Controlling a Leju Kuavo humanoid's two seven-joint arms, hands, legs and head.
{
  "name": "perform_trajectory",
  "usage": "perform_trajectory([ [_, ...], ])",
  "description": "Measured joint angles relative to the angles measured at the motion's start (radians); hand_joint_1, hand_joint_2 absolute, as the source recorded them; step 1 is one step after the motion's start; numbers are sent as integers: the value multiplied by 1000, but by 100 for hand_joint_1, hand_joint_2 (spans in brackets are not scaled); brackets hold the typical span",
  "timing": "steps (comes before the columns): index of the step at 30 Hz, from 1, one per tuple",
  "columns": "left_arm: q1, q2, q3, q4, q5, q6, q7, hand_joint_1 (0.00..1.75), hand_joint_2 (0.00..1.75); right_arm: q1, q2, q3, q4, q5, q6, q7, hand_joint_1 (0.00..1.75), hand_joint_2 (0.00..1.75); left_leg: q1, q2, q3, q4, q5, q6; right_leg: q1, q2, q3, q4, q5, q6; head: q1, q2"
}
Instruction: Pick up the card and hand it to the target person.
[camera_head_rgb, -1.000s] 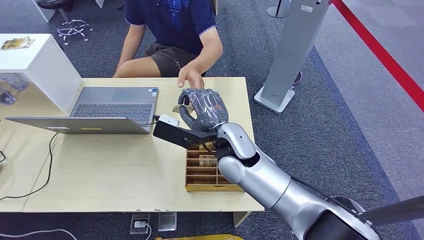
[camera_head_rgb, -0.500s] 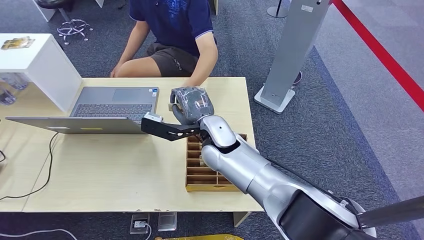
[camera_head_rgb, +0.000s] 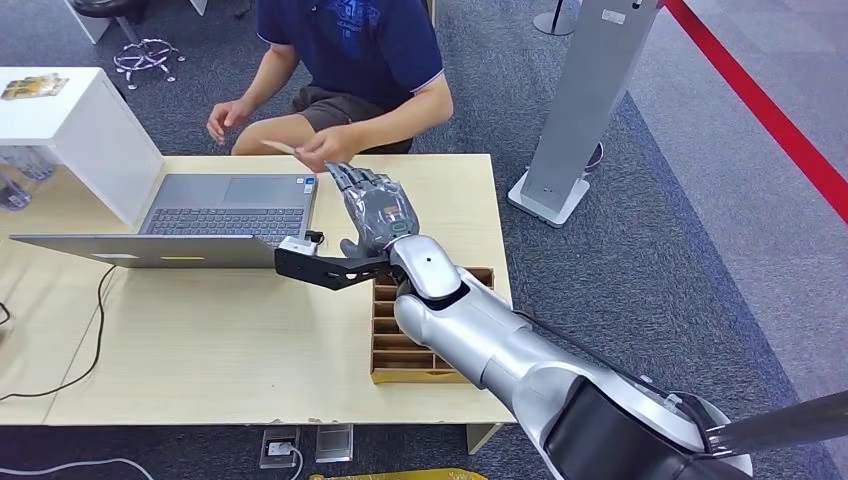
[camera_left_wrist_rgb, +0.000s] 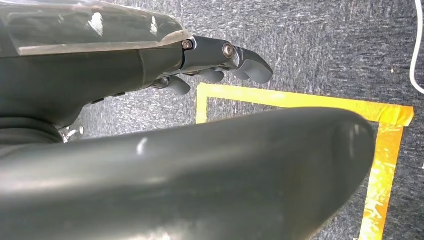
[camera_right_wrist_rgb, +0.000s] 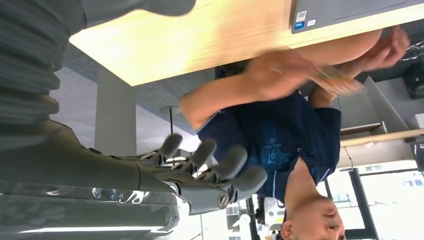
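Observation:
The tan card (camera_head_rgb: 282, 148) is in the fingers of the seated person's hand (camera_head_rgb: 325, 154), lifted above the table's far edge; it appears blurred (camera_right_wrist_rgb: 334, 80) in the right wrist view. My right hand (camera_head_rgb: 372, 206) is stretched out over the table (camera_head_rgb: 200, 330) toward the person, fingers (camera_right_wrist_rgb: 212, 167) spread and holding nothing, just short of the person's hand. My left hand (camera_left_wrist_rgb: 215, 57) hangs over the carpet, its fingers loosely extended and empty.
An open laptop (camera_head_rgb: 215, 215) lies on the table left of my right hand. A wooden slotted box (camera_head_rgb: 405, 352) sits under my forearm near the table's front right. A white cabinet (camera_head_rgb: 85, 130) stands far left, a grey pillar (camera_head_rgb: 585, 95) to the right.
My right hand reached farther forward and left, then spread its fingers. The person took the card from it and drew it back toward the laptop side.

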Motion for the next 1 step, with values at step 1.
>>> perform_trajectory([
  [1, 0, 0, 0, 0, 0, 0, 0, 0, 0, -1, 1, 1, 2, -1, -1, 0, 0, 175, 0, 0, 0, 0, 0, 0, 0, 0, 0, 0, 0, 0, 0, 0],
])
